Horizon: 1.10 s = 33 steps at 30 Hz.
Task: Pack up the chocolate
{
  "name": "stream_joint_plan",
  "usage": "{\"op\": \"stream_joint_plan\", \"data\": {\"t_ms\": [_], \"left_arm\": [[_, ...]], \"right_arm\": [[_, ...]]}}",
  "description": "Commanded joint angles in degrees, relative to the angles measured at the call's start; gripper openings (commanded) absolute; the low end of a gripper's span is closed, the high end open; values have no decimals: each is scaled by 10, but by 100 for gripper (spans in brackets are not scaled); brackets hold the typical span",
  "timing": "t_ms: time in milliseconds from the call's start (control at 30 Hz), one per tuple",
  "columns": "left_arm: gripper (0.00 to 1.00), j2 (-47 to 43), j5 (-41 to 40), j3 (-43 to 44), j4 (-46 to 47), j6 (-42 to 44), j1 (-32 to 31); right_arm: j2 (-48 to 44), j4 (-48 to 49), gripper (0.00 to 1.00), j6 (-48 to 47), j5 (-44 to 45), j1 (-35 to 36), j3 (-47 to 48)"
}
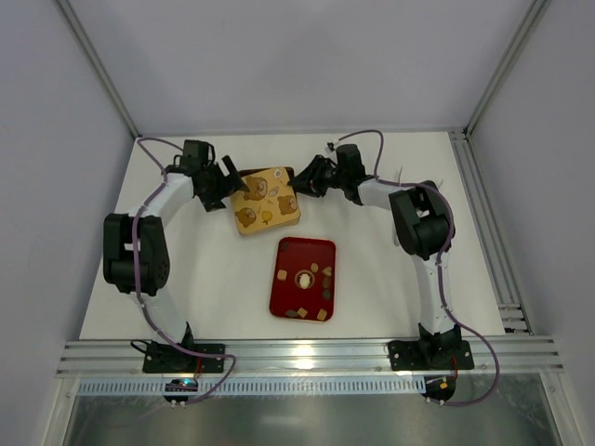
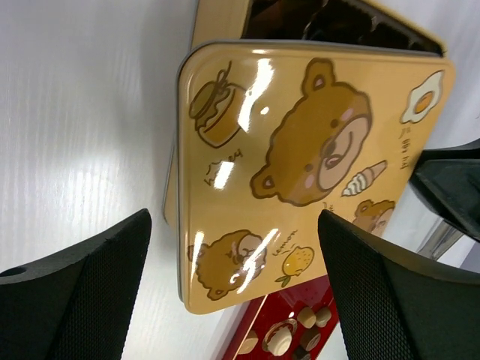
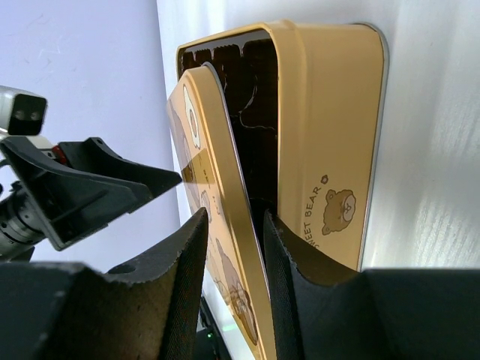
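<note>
Several tiny chocolate pieces (image 1: 304, 279), dark, tan and cream, lie on the red tray (image 1: 288, 251); some show in the left wrist view (image 2: 280, 338). The gold box (image 3: 330, 112) sits behind the tray with dark gridded compartments showing. Its bear-print lid (image 1: 265, 200) is tilted up off the box (image 3: 206, 172). My right gripper (image 3: 235, 217) is shut on the lid's right edge (image 1: 296, 183). My left gripper (image 2: 234, 217) is open and empty, its fingers spread in front of the lid's left side (image 1: 228, 181).
The white table (image 1: 186, 279) ends at an aluminium rail at the front. Grey walls and frame posts close in the back and sides. The red tray (image 2: 267, 315) lies just in front of the box.
</note>
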Motion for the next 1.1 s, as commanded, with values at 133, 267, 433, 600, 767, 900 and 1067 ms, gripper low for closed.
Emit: {"op": "stream_joint_plan", "data": {"t_ms": [133, 267, 433, 600, 767, 900, 1067], "left_arm": [[89, -3, -12, -31, -20, 12, -15], [88, 10, -9, -27, -18, 5, -18], [88, 22, -14, 0, -27, 6, -18], [87, 45, -15, 22, -34, 4, -18], [87, 59, -15, 47, -38, 1, -18], [87, 75, -17, 72, -44, 1, -18], [87, 100, -19, 108, -56, 0, -18]], "right_arm": [[-49, -21, 38, -29, 21, -3, -4], [-53, -26, 38, -36, 24, -3, -4], [-62, -59, 43, -70, 36, -4, 8], [-70, -101, 46, -97, 49, -4, 22], [-79, -131, 48, -127, 63, -4, 32], [-90, -157, 52, -158, 74, -4, 35], [-120, -203, 60, -219, 92, 2, 35]]}}
